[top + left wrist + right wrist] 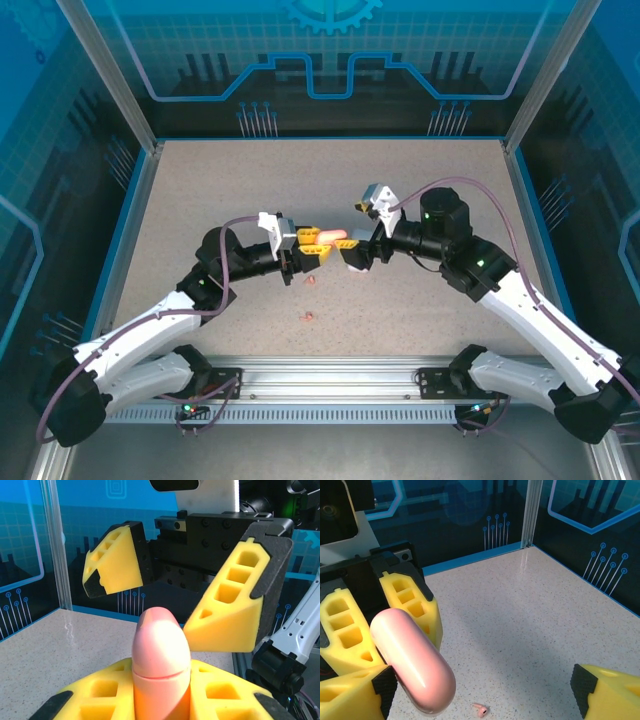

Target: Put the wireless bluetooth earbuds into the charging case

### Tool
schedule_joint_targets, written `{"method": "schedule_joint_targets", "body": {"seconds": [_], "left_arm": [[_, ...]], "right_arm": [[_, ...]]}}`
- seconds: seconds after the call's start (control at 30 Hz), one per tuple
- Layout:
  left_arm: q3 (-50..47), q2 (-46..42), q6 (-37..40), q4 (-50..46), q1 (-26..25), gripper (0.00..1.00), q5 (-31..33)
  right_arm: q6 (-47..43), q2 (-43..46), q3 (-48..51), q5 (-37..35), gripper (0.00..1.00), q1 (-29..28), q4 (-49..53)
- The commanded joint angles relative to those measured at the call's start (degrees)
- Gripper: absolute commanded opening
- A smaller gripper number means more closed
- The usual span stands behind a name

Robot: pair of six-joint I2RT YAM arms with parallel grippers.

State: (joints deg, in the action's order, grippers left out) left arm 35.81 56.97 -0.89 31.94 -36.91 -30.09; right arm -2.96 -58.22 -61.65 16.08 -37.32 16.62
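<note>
Your left claw (312,251) pinches the shut charging case (160,655) while your right claw (351,252) gapes wide, so closing off-centre could knock the case free.

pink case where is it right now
Top view, mid-table: pink case sits clamped in the left pincer, its free end facing the open right pincer.

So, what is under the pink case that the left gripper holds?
Speckled table, with one pinkish earbud lying below the lower end of the pink case. The case itself covers the table patch behind it, so anything there cannot be seen.
</note>
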Motion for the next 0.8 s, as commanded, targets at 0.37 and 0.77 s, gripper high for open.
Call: {"method": "schedule_joint_targets", "body": {"seconds": [0.37,0.77], "left_arm": [[-0.74,-0.81,2.56,0.17,-0.45,0.0,-0.53],[-4.85,-4.66,3.13,2.46,-0.46,0.0,8.95]], "right_arm": [[1.79,-1.86,-4.01,-0.37,0.92,3.04,-0.1],[15.67,3.17,-2.35,-4.61,0.94,5.74,2.94]]}}
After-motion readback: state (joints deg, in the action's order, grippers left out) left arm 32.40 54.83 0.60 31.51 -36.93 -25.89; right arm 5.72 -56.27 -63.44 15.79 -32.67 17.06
